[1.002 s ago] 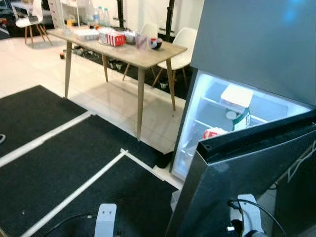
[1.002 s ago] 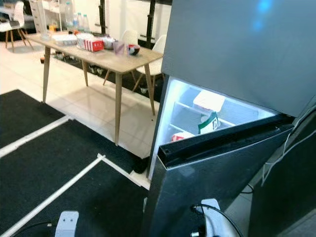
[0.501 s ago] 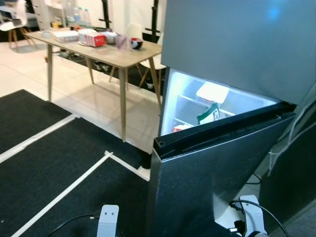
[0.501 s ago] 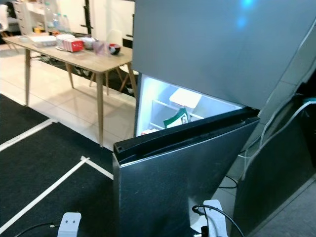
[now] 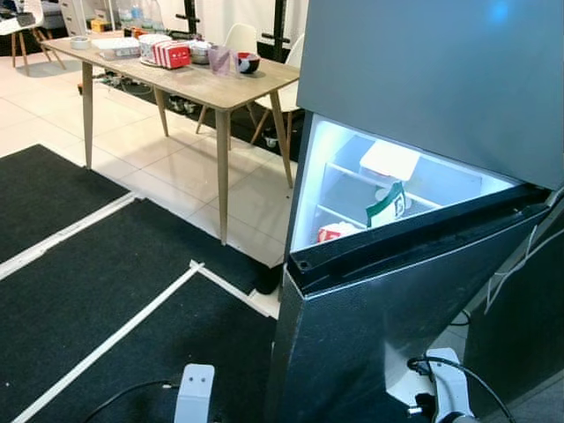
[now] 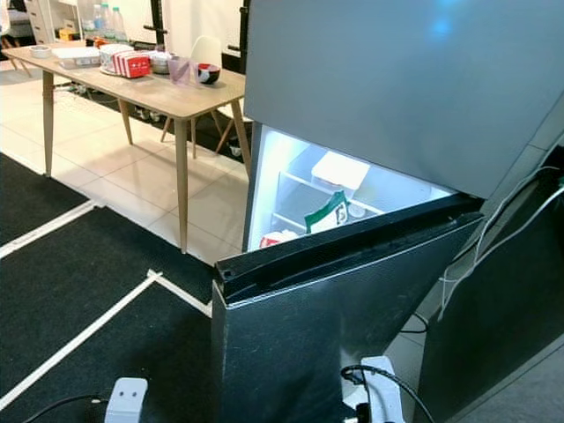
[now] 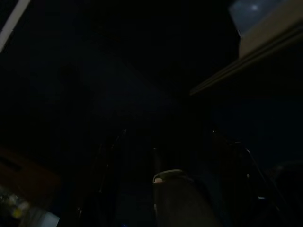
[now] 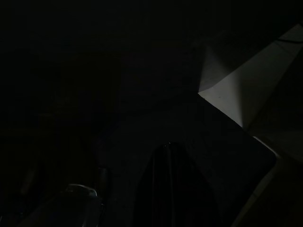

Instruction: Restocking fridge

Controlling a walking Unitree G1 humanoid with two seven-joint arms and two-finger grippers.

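- Tall grey steel fridge (image 5: 423,79) stands ahead and to the robot's right; its lower dark grey door (image 5: 397,326) is swung open toward the robot, inside lit.
- On the lit white wire shelf (image 5: 352,181): a white lidded plastic box (image 5: 389,161), a green-and-white carton (image 5: 386,205) leaning at a tilt, a red-and-white packet (image 5: 333,232) low at the front, half hidden by the door's top edge.
- Stock to be moved, by my reading, sits on the long light-wood table (image 5: 211,88) well off to the robot's left and further back: a red striped box (image 5: 172,55), a white tray (image 5: 115,46), a pink cup (image 5: 219,60), a dark bowl with red (image 5: 248,63).
- Both arms hang low. The wrist views are near black; left gripper (image 7: 165,189) and right gripper (image 8: 170,184) show as dim shapes, so whether the fingers are apart or together I cannot tell. Nothing seen held.
- Key relation: the open door stands between robot and shelf, its long top edge running across the front. The shelf opening lies on the robot's right, so the right arm looks nearer; the table goods are nearer the left.
- Black mat with white tape lines (image 5: 115,291) covers the floor in front.
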